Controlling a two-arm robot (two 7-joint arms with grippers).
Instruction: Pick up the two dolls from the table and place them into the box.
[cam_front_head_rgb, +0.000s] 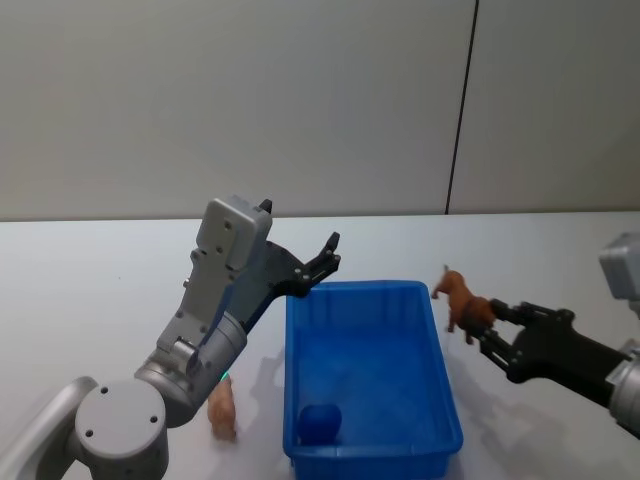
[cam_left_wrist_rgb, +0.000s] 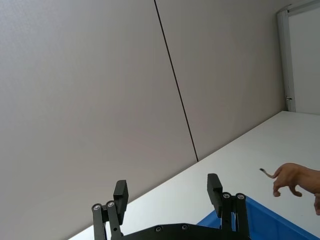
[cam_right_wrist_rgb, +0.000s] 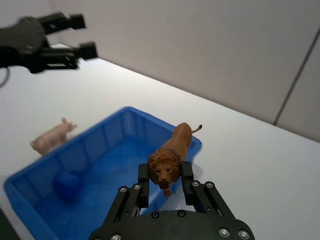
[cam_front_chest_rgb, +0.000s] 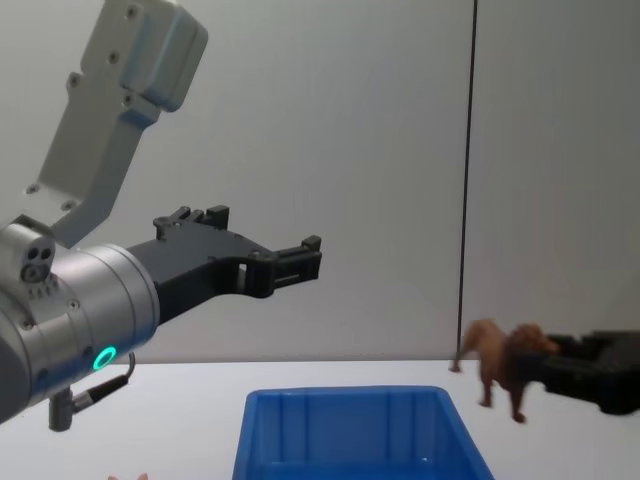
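In the head view, your right gripper (cam_front_head_rgb: 482, 322) gripped the lion doll (cam_front_head_rgb: 458, 295) just right of the box (cam_front_head_rgb: 441, 362). The pig doll (cam_front_head_rgb: 223, 408) lay on the table (cam_front_head_rgb: 100, 280) left of it, on your spread-open left gripper's (cam_front_head_rgb: 318, 262) side. In the chest view, the lion hung right of the rim, tail boxward.

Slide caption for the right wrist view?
Right gripper clamps a brown lion near the blue bin; pink pig on the table.
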